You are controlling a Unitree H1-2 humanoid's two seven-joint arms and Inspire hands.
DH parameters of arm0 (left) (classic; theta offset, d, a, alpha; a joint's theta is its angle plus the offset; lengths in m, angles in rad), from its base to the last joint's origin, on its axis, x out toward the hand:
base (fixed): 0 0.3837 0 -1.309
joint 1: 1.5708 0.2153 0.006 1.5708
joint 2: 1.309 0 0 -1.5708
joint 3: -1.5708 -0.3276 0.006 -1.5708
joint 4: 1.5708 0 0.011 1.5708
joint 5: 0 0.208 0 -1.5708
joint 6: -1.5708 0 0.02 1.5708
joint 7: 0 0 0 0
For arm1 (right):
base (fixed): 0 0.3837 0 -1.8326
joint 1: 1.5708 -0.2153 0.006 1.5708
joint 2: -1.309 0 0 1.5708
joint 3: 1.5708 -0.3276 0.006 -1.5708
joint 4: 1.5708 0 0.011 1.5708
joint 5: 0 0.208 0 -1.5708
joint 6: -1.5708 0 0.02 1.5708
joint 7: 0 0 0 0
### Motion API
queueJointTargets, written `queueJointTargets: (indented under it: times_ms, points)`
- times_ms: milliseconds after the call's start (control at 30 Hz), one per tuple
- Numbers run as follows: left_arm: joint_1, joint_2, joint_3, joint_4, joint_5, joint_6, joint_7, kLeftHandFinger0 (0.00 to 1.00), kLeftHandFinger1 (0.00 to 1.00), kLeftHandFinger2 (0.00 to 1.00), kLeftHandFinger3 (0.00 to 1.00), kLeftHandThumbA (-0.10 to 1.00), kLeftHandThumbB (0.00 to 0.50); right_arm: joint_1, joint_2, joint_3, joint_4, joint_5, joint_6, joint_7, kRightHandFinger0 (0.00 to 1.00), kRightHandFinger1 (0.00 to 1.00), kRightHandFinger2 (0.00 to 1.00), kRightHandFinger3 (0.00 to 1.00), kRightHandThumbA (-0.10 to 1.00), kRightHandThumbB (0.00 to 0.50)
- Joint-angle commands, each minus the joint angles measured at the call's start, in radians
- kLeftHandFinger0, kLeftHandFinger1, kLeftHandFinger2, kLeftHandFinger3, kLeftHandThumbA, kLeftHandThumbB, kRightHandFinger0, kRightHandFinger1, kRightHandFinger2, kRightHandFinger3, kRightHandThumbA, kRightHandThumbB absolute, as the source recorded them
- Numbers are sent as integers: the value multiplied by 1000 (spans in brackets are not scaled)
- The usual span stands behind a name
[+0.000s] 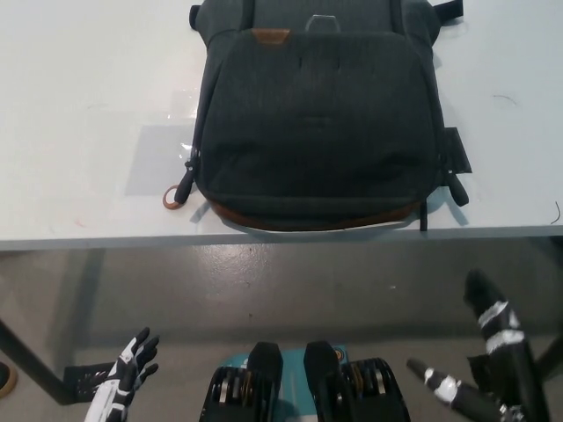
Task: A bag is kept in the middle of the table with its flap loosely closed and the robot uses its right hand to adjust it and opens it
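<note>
Head view, closed bag on table, contents hidden

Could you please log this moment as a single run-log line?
bag: on table, flap closed, untouched | right hand: open, raised, in front of table edge | left hand: open, resting low | stage: reach under way

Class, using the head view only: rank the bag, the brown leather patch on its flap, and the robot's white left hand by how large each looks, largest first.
1. bag, by far the largest.
2. white left hand, partly cut off by the frame and nearer the camera, so its rank is unsure.
3. brown leather patch, which looks smallest.
</note>
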Motion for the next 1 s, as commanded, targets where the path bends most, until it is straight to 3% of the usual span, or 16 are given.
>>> queueJointTargets:
  times_ms: [0,100,300,400,467,567,733,967]
  points:
    - [12,5,-9,-46,-16,-33,-19,1000,1000,1000,1000,1000,13,-83,-31,-30,-101,7,36,5,1000,1000,1000,1000,967,225]
    - [9,5,-10,-40,-10,-35,-20,1000,1000,1000,1000,1000,11,-174,-86,-49,-142,18,115,33,1000,1000,1000,1000,1000,241]
    - [15,7,-9,-24,-4,-45,-20,1000,1000,1000,1000,1000,18,-417,-201,-54,-126,109,343,100,1000,1000,1000,1000,1000,340]
    - [18,8,-5,-20,-5,-47,-20,1000,1000,1000,1000,1000,24,-524,-218,-51,-99,132,424,109,1000,1000,1000,1000,1000,340]
    - [26,7,-2,-18,-4,-51,-17,1000,1000,1000,1000,1000,30,-595,-232,-46,-65,170,485,135,1000,1000,1000,1000,1000,304]
    - [33,3,-3,-17,-2,-50,-15,1000,1000,1000,1000,1000,29,-707,-234,-46,17,186,566,152,1000,1000,1000,1000,1000,337]
    - [32,2,-5,-6,20,-57,-11,1000,1000,1000,1000,1000,29,-866,-228,-27,201,160,595,183,1000,1000,1000,1000,1000,366]
    - [41,-3,-13,-8,22,-53,-16,1000,1000,1000,1000,1000,25,-1049,-226,-24,486,191,591,265,1000,1000,1000,1000,1000,305]
